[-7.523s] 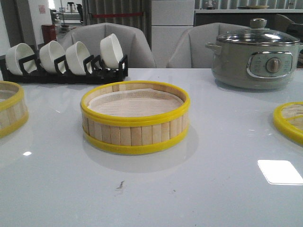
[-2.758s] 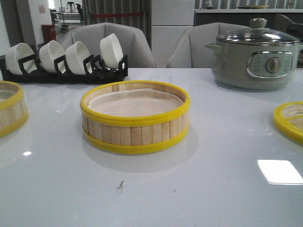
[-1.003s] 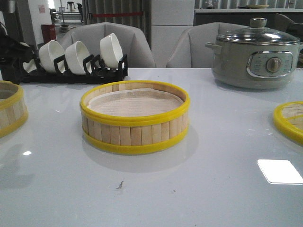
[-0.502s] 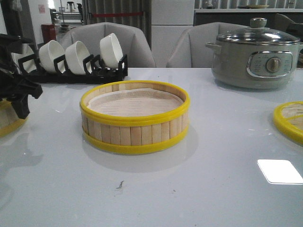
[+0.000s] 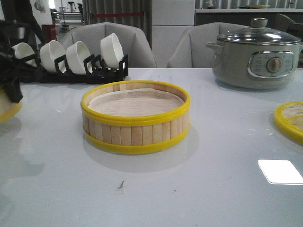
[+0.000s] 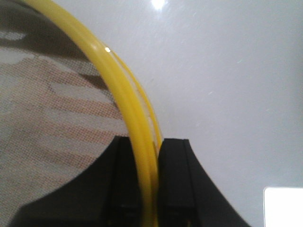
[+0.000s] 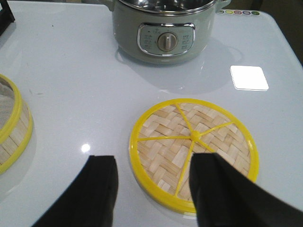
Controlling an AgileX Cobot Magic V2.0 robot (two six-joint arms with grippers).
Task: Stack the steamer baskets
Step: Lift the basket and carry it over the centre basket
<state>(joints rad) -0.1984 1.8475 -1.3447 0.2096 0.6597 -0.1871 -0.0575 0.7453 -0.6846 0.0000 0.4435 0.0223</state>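
One steamer basket (image 5: 135, 118) with pale slat walls and yellow rims stands mid-table, lined with a cloth; its edge also shows in the right wrist view (image 7: 12, 127). A second steamer basket (image 5: 6, 109) shows only partly at the far left edge. My left gripper (image 5: 13, 87) is on it. In the left wrist view the left gripper (image 6: 149, 158) is shut on that basket's yellow rim (image 6: 111, 73), one finger inside, one outside. My right gripper (image 7: 154, 158) hangs open above the table, over the near edge of the woven lid (image 7: 194, 142).
A grey-green electric pot (image 5: 255, 52) stands at the back right, also seen in the right wrist view (image 7: 163, 28). A black rack of white bowls (image 5: 71, 59) stands at the back left. The lid's rim (image 5: 289, 122) shows at the right edge.
The left arm came in from the left, dropped onto the left basket and took hold of its rim. That basket now sits slightly higher and further left. The middle basket has not moved.
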